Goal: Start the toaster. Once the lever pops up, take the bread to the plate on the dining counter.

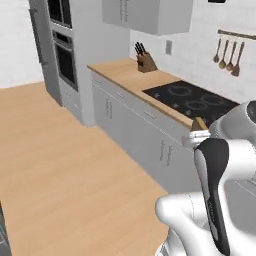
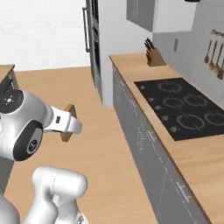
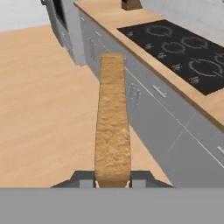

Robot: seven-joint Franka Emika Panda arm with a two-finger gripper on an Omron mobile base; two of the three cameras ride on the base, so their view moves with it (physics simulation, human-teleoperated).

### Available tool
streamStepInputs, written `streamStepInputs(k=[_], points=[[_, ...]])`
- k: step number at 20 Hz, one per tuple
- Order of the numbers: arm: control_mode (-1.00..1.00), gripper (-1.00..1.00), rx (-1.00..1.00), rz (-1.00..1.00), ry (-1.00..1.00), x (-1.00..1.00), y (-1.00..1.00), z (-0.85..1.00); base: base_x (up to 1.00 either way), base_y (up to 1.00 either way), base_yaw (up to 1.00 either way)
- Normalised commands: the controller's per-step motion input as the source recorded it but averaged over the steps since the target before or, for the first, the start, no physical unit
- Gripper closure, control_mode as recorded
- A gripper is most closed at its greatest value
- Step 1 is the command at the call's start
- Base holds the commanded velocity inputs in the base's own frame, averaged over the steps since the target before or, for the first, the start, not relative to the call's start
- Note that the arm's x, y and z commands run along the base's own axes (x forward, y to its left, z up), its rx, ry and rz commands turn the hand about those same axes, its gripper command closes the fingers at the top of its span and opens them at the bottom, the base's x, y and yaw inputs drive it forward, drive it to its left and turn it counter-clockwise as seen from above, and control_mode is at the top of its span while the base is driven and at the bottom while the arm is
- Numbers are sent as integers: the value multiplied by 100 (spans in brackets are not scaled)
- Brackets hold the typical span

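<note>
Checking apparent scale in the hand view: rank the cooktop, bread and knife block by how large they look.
1. cooktop, though the bread looks nearly as large because it is close.
2. bread.
3. knife block, cropped and far.

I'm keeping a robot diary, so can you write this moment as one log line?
gripper: shut on bread | bread: edge-on, carried over wood floor | beside: grey cabinets, cooktop

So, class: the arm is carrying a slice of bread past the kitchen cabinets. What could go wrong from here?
1. The gripper pinches the bread across its middle, with the slice sticking out on both sides of the fingers, so a jolt might work it loose onto the wooden floor.
2. The bread hangs close beside the grey cabinets; a wide swing could knock it against them.
</note>
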Motion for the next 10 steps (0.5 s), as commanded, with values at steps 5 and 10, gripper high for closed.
streamStepInputs(k=[5,10], points=[[100,100,0,0,0,0,0,0,-20,0,100],[100,100,0,0,0,0,0,0,-20,0,100]])
